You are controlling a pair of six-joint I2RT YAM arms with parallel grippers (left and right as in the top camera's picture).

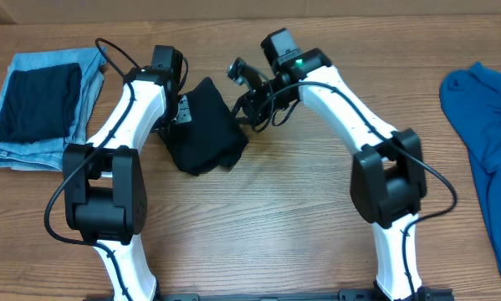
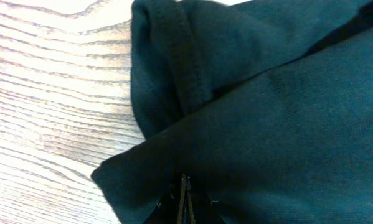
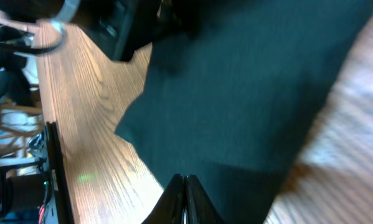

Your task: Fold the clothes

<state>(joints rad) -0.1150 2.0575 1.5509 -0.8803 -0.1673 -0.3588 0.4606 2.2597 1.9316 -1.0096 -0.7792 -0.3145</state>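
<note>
- The black T-shirt is bunched into a small heap on the table, to the right of the folded jeans and apart from them.
- The left jaws are pressed together on a folded edge of the cloth. The right jaws appear to be pinched on the edge farther from the jeans.
- The step in hand is judged to be an early gather or lift, since no neat fold is yet made.
- Next, the cloth is to be drawn out flat, with both pinched edges level and aligned.
- No brand, label or writing can be read, and no neck tag is seen.
</note>
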